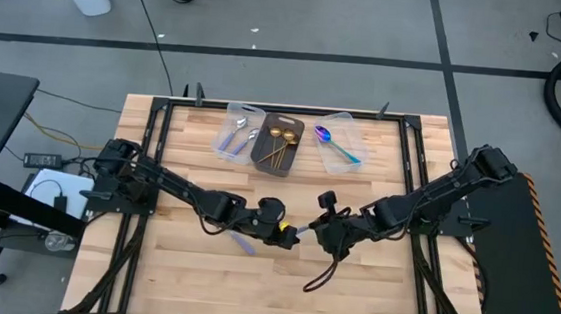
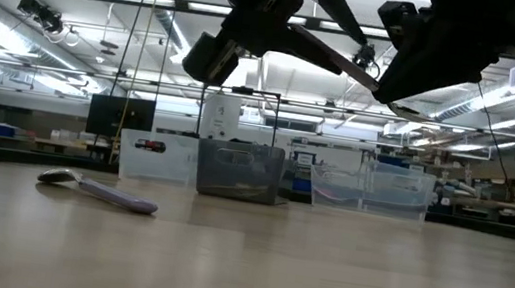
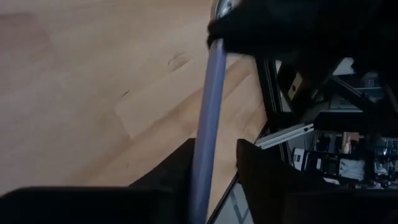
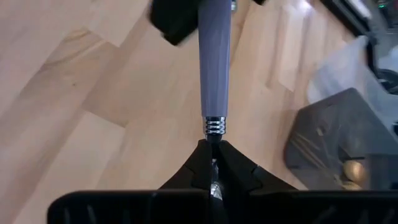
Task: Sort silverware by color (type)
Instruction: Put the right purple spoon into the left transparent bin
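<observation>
A lavender-handled spoon [image 2: 340,63] hangs in the air over the middle of the table, between my two grippers. My right gripper [image 4: 214,155] is shut on its metal end. My left gripper [image 3: 214,158] is open. Its fingers [image 3: 261,168] stand on either side of the handle's free end [image 3: 208,124], with a gap showing on one side. A second lavender-handled spoon [image 1: 244,242] lies flat on the wood to the left of the grippers, also seen in the low view [image 2: 99,191]. My right gripper pinches the spoon's metal neck [image 4: 214,138], just behind the silver ferrule, between its two fingers. The fingers slant down from the table's right and cross the spoon at a steep angle. The spoon is lifted clear of the table, and its handle [image 4: 214,62] reaches toward my left gripper. My left gripper has the handle close against one finger [image 3: 168,177]; whether they touch, I cannot tell.
Three bins stand in a row at the far edge. A clear one [image 1: 240,132] holds lavender-handled spoons, a dark one [image 1: 278,142] holds gold spoons, and a clear one [image 1: 339,142] holds teal-handled spoons. Bare wood [image 1: 250,295] lies near the front edge.
</observation>
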`<state>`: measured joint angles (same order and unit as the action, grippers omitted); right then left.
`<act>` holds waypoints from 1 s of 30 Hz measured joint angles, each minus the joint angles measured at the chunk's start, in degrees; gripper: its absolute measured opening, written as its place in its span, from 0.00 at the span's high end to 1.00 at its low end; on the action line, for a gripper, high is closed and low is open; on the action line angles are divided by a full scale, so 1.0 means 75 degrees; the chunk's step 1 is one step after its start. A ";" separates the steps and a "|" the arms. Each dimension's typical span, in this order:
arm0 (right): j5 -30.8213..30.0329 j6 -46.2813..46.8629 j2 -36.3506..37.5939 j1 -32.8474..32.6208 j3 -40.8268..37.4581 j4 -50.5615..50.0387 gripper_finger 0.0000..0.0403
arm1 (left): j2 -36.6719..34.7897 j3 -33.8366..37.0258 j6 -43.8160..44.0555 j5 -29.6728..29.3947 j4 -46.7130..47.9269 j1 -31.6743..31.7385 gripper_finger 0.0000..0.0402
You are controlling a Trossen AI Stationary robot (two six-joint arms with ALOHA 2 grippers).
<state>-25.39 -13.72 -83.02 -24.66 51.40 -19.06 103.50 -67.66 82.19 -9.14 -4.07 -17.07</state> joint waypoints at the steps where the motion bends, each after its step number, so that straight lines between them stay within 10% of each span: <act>1: -0.0124 -0.0001 0.0001 -0.0037 0.0000 0.0002 0.95 | 0.0000 0.0000 0.0039 0.0002 0.0028 -0.0004 0.71; 9: -0.0357 -0.0407 0.0006 -0.0308 0.0000 0.0134 0.95 | 0.0000 -0.0009 0.0317 -0.0039 -0.0008 0.0039 0.94; 18: -0.0189 -0.0309 0.0016 -0.0293 0.0000 0.0219 0.93 | 0.0003 0.0006 0.0059 -0.0305 -0.0176 0.0000 0.94; 30: 0.0182 0.0603 0.0113 -0.0295 -0.0003 0.0088 0.63 | 0.0000 0.0003 0.0052 -0.0506 -0.0205 0.0026 0.94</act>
<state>-24.02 -9.19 -82.18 -26.87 51.37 -18.40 103.50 -67.64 82.58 -12.93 -5.61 -16.87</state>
